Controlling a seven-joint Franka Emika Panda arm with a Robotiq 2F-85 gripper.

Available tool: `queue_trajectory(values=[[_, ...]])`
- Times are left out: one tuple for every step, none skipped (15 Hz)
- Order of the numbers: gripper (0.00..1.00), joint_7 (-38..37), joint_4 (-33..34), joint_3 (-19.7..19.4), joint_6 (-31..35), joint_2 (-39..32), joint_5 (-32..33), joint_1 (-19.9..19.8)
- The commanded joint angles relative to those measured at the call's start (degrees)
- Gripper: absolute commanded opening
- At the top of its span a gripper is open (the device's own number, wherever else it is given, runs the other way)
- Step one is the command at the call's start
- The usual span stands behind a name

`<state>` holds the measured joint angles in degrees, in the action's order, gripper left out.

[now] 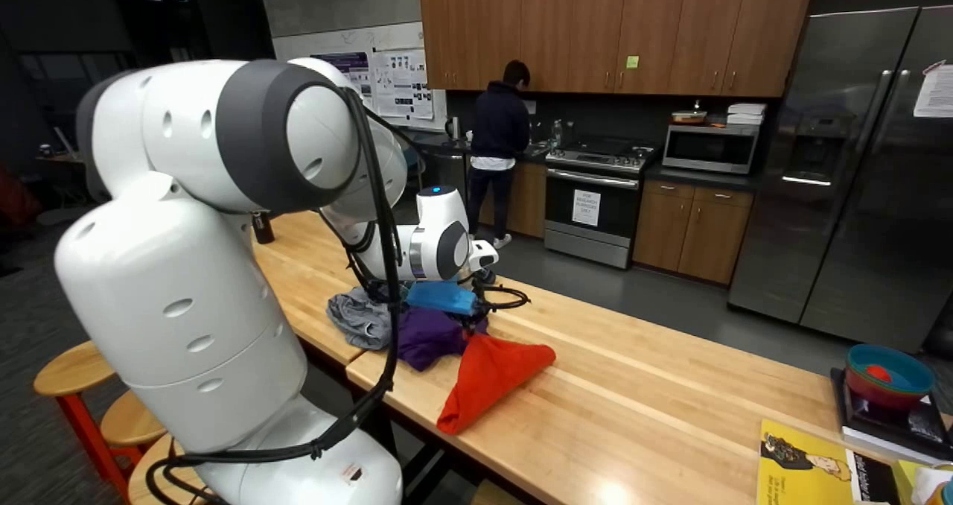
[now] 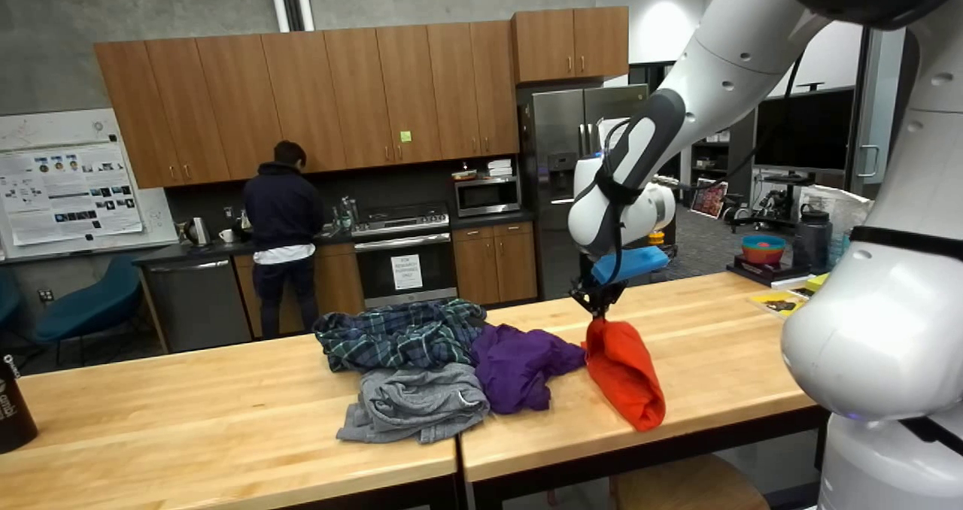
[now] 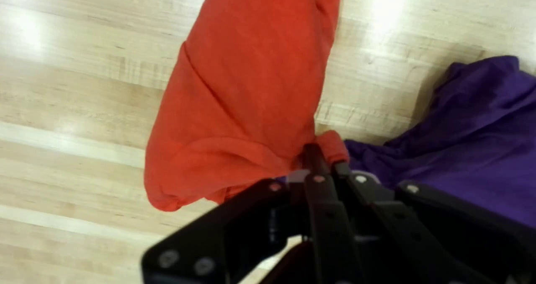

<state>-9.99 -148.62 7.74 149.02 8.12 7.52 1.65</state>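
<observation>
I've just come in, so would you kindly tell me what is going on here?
The robot's gripper is closed on one end of the red cloth, which droops from that pinch, beside the purple cloth. A gray cloth and a plaid cloth lie bunched next to the purple cloth on the wooden table. Beyond the table, a person stands facing away.

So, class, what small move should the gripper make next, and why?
Perhaps a small move, jaws shut, toward the purple cloth, soon to let go there: the gripper pinches a bit of the red cloth, much of which seems to rest on the table, and the purple cloth lies close beside the grip.
</observation>
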Motion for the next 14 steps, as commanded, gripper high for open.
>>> queue_trajectory(values=[[0.01,6.58,2.76,-0.82,-2.95,-2.59,-3.06,2.33],[0.01,7.76,3.12,-0.76,-3.43,-3.02,-3.45,2.67],[0.01,8.4,3.67,-0.71,-3.78,-3.71,-3.38,2.81],[0.01,9.09,4.19,-0.7,-4.12,-4.37,-3.45,2.94],[0.01,9.53,4.58,-0.66,-4.47,-4.76,-3.42,3.08],[0.01,10.37,5.06,-0.65,-4.94,-5.25,-3.79,3.28],[0.01,11.63,5.49,-0.66,-5.28,-5.72,-4.53,3.51],[0.01,13.28,5.98,-0.68,-5.42,-6.27,-5.57,3.69],[0.01,15.06,6.53,-0.67,-5.43,-6.93,-6.88,3.85],[0.01,17.44,6.98,-0.63,-5.57,-7.4,-8.66,4.06],[0.01,19.41,7.39,-0.57,-5.37,-7.92,-9.94,4.15],[0.01,21.89,7.78,-0.54,-4.83,-8.53,-11.45,4.22],[0.01,24.04,8.26,-0.45,-4.82,-9.1,-12.85,4.27],[0.01,26.15,8.76,-0.36,-4.93,-9.62,-14.17,4.28]])
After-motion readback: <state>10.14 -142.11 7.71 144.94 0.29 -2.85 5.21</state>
